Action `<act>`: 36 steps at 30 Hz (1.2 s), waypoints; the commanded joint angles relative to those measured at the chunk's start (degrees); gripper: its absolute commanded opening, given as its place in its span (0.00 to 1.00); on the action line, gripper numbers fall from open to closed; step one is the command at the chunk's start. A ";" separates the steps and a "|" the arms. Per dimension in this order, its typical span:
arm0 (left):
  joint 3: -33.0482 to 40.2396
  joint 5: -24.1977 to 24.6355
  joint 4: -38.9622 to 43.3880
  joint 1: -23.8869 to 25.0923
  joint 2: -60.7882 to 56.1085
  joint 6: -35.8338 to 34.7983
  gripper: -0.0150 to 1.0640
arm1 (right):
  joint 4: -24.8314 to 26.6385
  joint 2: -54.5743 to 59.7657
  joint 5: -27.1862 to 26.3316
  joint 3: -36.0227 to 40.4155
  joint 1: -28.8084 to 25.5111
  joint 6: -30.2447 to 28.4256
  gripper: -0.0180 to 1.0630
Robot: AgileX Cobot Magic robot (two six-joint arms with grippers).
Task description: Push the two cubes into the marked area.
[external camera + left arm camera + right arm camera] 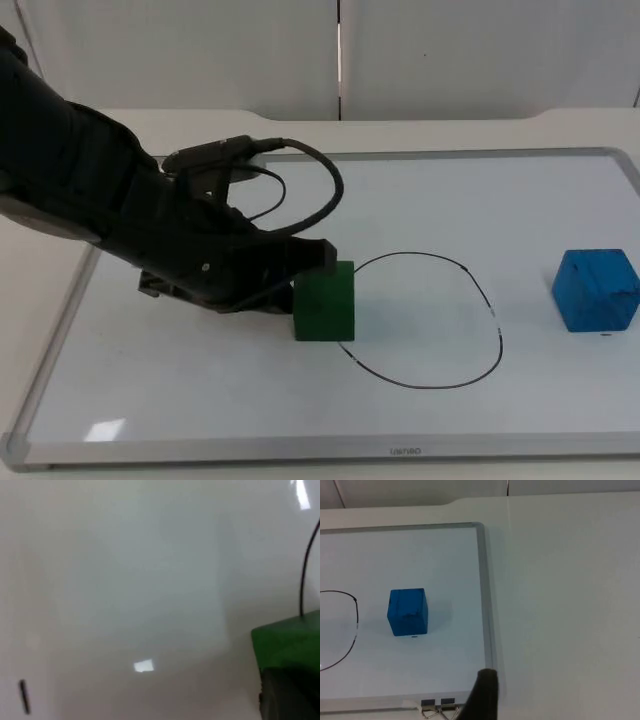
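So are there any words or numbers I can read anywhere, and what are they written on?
Small grey lettering on the front edge of the whiteboard's frame: too small and blurred to read.
Green cube: no writing visible.
Blue cube: no writing, only dark scuffs.
The black outline drawn on the board is just a shape, not a word.

My black left arm reaches low from the whiteboard's far-left corner toward its middle, my left gripper (318, 262) at its tip. My right gripper's black fingertip (484, 695) waits above the whiteboard's near-right corner.
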 commanded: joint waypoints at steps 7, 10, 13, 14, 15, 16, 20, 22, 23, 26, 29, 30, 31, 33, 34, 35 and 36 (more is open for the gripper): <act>-0.22 0.26 -1.59 -1.51 0.05 2.95 0.01 | 0.18 -0.23 -0.01 0.07 -0.24 -0.42 0.72; -0.22 0.47 -1.59 -1.51 0.05 2.95 0.01 | 0.18 -0.23 -0.01 0.07 -0.24 -0.42 0.72; -0.22 0.70 -1.59 -1.63 0.05 2.95 0.01 | 0.18 -0.23 -0.01 0.07 -0.24 -0.53 0.72; -0.22 0.70 -1.59 -1.63 0.05 2.95 0.01 | 0.18 -0.23 -0.01 0.07 -0.24 -0.53 0.72; -0.22 0.70 -1.59 -1.63 0.05 2.95 0.01 | 0.18 -0.23 -0.01 0.07 -0.24 -0.53 0.72; -0.22 0.70 -1.59 -1.63 0.05 2.95 0.01 | 0.18 -0.23 -0.01 0.07 -0.24 -0.53 0.72; -0.22 1.11 -1.59 -2.23 0.05 2.95 0.01 | 0.18 -0.23 -0.01 0.07 -0.24 -0.53 0.72; -0.22 0.86 -1.59 -2.84 0.05 2.95 0.01 | 0.18 -0.23 -0.01 0.07 -0.24 -0.53 0.72; -0.22 0.84 -1.59 -3.37 0.05 2.95 0.01 | 0.18 -0.23 -0.01 0.07 -0.24 -0.53 0.72; -0.22 0.29 -1.59 -4.20 0.05 2.95 0.01 | 0.18 -0.23 -0.01 0.07 -0.24 -0.53 0.72; -0.22 0.04 -1.59 -4.19 0.15 2.95 0.01 | 0.18 -0.23 -0.01 0.07 -0.24 -0.53 0.72; -0.22 0.06 -1.59 -4.19 0.15 2.85 0.01 | 0.18 -0.23 -0.01 0.07 -0.24 -0.53 0.72; -0.22 0.23 -1.59 -4.19 0.15 2.85 0.01 | 0.18 -0.23 -0.01 0.07 -0.24 -0.53 0.72; -0.22 0.70 -1.59 -4.19 0.15 2.85 0.01 | 0.18 -0.23 -0.01 0.07 -0.24 -0.53 0.72; -0.22 0.88 -1.59 -4.19 0.15 2.57 0.01 | 0.18 -0.23 -0.01 0.07 -0.24 -0.53 0.72; -0.22 0.88 -1.59 -4.48 0.15 2.47 0.01 | 0.18 -0.23 -0.01 0.07 -0.24 -0.53 0.72; -0.22 0.88 -1.59 -4.49 0.15 2.47 0.01 | 0.18 -0.23 -0.01 0.07 -0.24 -0.53 0.72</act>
